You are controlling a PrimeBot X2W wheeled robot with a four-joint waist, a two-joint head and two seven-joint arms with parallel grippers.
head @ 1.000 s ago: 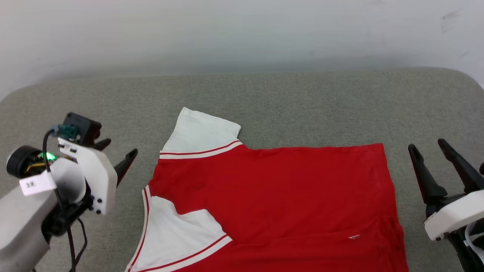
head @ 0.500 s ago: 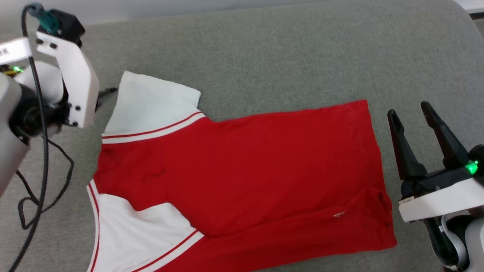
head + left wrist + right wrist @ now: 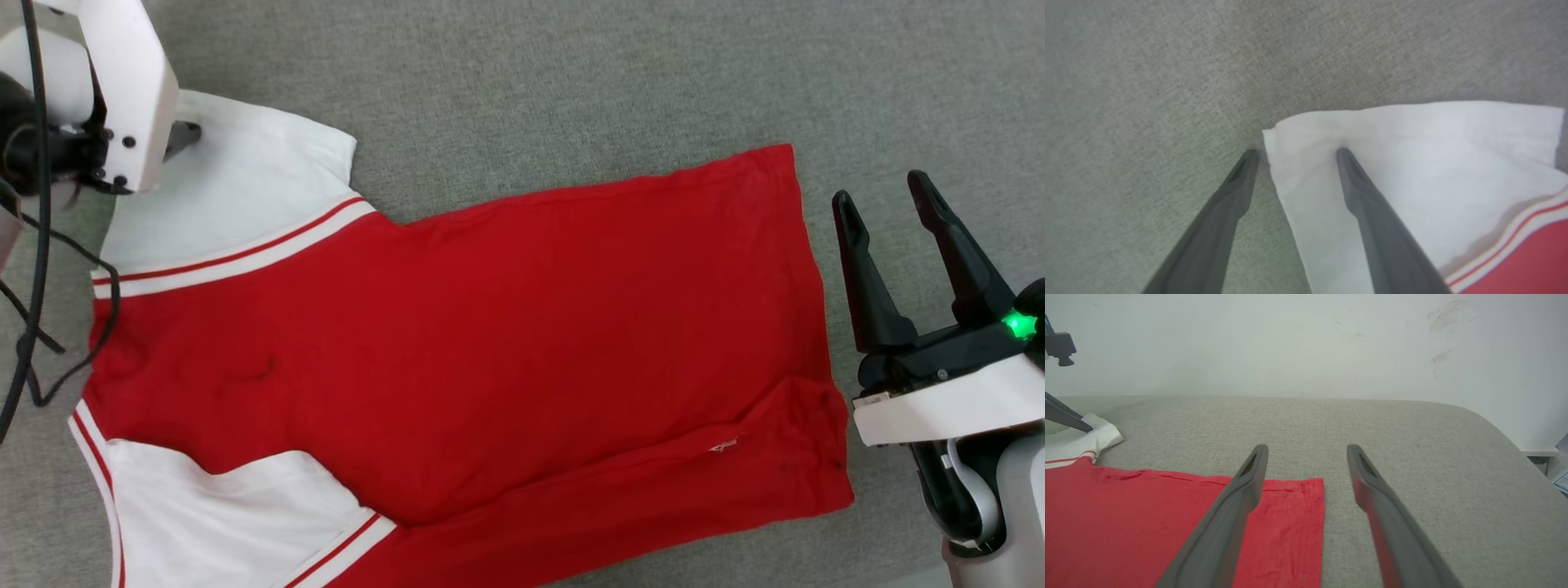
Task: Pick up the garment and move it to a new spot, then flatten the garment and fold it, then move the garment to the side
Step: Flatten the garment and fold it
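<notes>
left gripper (image 3: 1297,152) spread over a white sleeve corner (image 3: 1278,139), nothing pinched

left gripper fingers stand wide apart and straddle the edge of the upper white sleeve. one tip rests on the grey woven-fabric surface (image 3: 571,73) just off the cloth, and the other seems to press into the sleeve a little way in from its corner. the garment (image 3: 490,327), a red short-sleeved jersey shirt with white sleeves and red-and-white striped trim, lies spread flat on that surface between the two arms, collar end toward the left arm.

likely trouble: so little cloth sits between the fingers that closing could let the corner slide out, or could nip only the top layer so the sleeve peels open instead of lifting. a finger dragging on the rough surface could bunch the sleeve. a dark cable (image 3: 33,351) loops from the left arm across the shoulder edge and might snag or tug the cloth as the arm moves. a long crease along the near side may set crooked if folding begins before it is smoothed.

pose: the left arm reaches to the far left corner, fingers angled steeply down onto the sleeve. the right gripper (image 3: 880,192) hovers low with its fingers spread and holds nothing. it points away from the robot toward a pale wall (image 3: 1290,343), near the red hem (image 3: 804,286) but apart from it.
</notes>
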